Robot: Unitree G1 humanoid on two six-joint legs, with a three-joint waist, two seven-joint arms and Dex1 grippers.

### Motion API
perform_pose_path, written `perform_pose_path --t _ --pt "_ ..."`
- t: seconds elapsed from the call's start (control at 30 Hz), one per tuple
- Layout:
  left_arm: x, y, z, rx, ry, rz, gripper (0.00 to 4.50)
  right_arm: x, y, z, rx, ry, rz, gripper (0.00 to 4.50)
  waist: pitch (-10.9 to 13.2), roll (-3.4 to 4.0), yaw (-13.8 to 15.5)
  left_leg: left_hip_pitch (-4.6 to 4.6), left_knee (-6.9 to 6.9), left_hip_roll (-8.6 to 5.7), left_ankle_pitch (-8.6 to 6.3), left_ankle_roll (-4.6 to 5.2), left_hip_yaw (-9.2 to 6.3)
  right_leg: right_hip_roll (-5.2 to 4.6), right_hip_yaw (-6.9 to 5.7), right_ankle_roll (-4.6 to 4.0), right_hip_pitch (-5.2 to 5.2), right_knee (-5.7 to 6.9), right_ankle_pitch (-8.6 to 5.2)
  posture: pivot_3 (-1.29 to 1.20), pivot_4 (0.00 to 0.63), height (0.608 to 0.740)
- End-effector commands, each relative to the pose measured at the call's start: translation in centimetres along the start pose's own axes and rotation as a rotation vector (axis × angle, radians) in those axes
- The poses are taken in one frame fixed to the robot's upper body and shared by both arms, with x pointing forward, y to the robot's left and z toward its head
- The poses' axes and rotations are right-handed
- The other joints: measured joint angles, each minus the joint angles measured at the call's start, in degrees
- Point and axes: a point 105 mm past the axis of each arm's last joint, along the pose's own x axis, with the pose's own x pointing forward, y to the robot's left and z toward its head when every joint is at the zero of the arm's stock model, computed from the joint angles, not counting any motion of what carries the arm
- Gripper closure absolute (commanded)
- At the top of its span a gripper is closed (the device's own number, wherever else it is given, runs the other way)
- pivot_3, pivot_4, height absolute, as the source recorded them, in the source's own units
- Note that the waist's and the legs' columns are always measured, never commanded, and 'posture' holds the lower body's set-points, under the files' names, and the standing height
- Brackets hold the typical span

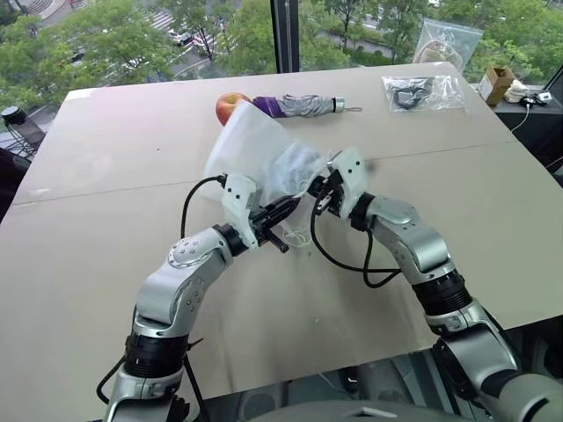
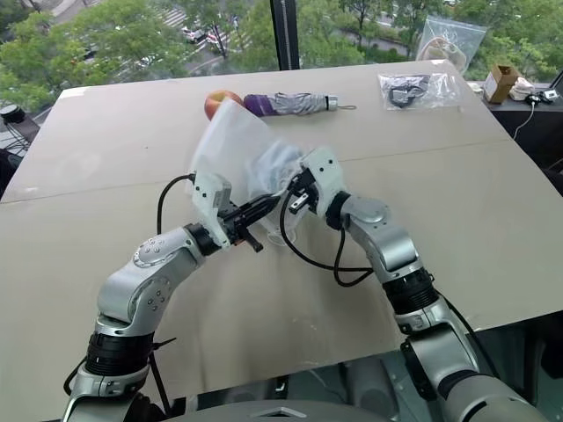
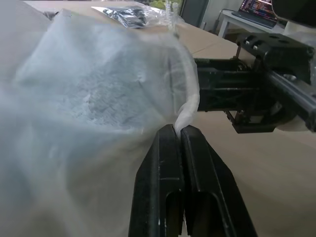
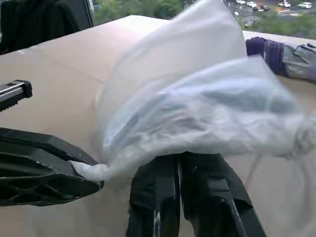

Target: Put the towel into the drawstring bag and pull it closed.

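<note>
The drawstring bag (image 1: 251, 145), a thin translucent white pouch, hangs above the table (image 1: 106, 246) between both grippers. The towel (image 1: 295, 165) shows through the fabric as a pale blue fluffy mass (image 3: 84, 98) inside the bag. My left gripper (image 3: 178, 129) is shut on the bag's gathered white mouth edge. My right gripper (image 4: 179, 155) is shut on the bag's lower edge, right beside the left one (image 1: 296, 203). A loop of white cord (image 1: 299, 236) dangles below the two grippers.
At the table's far side lie a red-yellow apple (image 1: 230, 105) and a folded purple-grey umbrella (image 1: 303, 106). Far right are a clear plastic bag with black parts (image 1: 420, 92), another clear bag (image 1: 447, 42) and a small cardboard box (image 1: 497, 83).
</note>
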Motion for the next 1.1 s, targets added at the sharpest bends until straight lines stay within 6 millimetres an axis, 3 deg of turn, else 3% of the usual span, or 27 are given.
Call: perform_pose_path --t 0.03,0.2,0.37,0.5,0.6,0.7,0.8,0.93,1.0,1.07,1.1 --pt "-0.1 0.2 1.3 0.054 -0.042 0.003 4.5 -2.3 0.4 -2.5 -0.077 0.117 0.055 4.4 0.0 0.0 0.2 -0.02 -0.01 -0.04 0.0 0.0 -0.01 -0.04 -0.01 0.0 0.0 -0.02 0.0 0.0 0.15 0.74" --pt "-0.3 1.5 1.4 0.08 -0.034 0.043 4.5 -5.9 -0.3 -2.6 -0.083 0.16 0.067 4.4 0.0 0.02 -0.4 0.04 -0.01 -0.04 0.0 0.0 0.08 -0.05 0.04 -0.15 -0.01 0.01 -0.1 0.0 0.15 0.74" --pt "-0.1 1.8 1.2 0.085 -0.028 0.04 4.5 -7.6 -4.2 -3.2 -0.204 0.216 -0.129 2.18 0.0 0.0 -0.3 0.18 0.04 0.08 0.01 0.01 0.04 0.12 0.02 -0.03 0.01 0.22 -0.26 0.0 0.15 0.74" --pt "0.1 1.8 1.0 0.098 -0.026 0.042 4.5 -7.4 -3.6 -3.7 -0.221 0.233 -0.073 2.18 0.0 0.0 -0.3 0.2 0.12 0.08 0.01 0.01 0.07 0.13 0.06 -0.03 0.0 0.37 -0.27 0.0 0.15 0.74" --pt "-0.1 1.7 1.0 0.091 -0.036 0.049 4.5 -6.3 -1.1 -4.0 -0.175 0.248 0.06 2.18 0.0 0.0 -0.3 0.19 0.12 0.08 0.01 0.01 0.05 0.12 0.07 -0.01 0.0 0.38 -0.24 0.0 0.15 0.74" --pt "-0.2 1.5 0.9 0.088 -0.038 0.05 4.5 -4.5 0.3 -2.9 -0.158 0.203 0.113 3.05 0.0 0.0 -0.4 0.19 0.12 0.08 0.01 0.01 0.06 0.12 0.08 -0.02 -0.01 0.41 -0.17 0.0 0.15 0.74" --pt "0.1 0.9 0.8 0.08 -0.04 0.029 4.5 -2.1 1.2 -2.1 -0.149 0.176 0.142 4.47 0.0 0.0 -0.5 0.21 0.14 0.08 0.01 0.01 0.05 0.12 0.08 0.0 -0.02 0.47 -0.2 0.0 0.15 0.74" --pt "0.4 0.3 0.7 0.084 -0.036 -0.001 4.5 1.5 -0.7 0.9 -0.188 0.043 0.007 4.47 0.0 -0.01 -0.3 0.26 0.27 0.08 0.01 0.01 0.03 0.13 0.05 -0.04 0.0 0.61 -0.26 0.0 0.15 0.74" --pt "0.4 0.4 0.7 0.086 -0.036 0.002 4.5 2.3 -1.3 2.9 -0.099 -0.049 -0.046 4.47 0.0 0.0 -0.2 0.24 0.27 0.07 0.01 0.0 0.01 0.12 0.05 -0.11 -0.01 0.62 -0.18 0.0 0.15 0.74" --pt "0.4 0.5 0.8 0.088 -0.037 0.006 4.5 2.2 -1.1 2.5 -0.079 -0.033 -0.034 4.47 0.0 0.0 0.0 0.19 0.27 0.04 0.01 0.0 -0.02 0.1 0.04 -0.13 -0.01 0.61 -0.07 0.0 0.15 0.74" --pt "0.4 0.6 0.8 0.089 -0.04 0.011 4.5 1.7 -0.9 1.2 -0.111 0.026 -0.021 4.47 0.0 0.0 0.0 0.15 0.26 0.02 0.01 0.0 -0.02 0.06 0.03 -0.06 -0.02 0.58 -0.03 0.0 0.15 0.74"
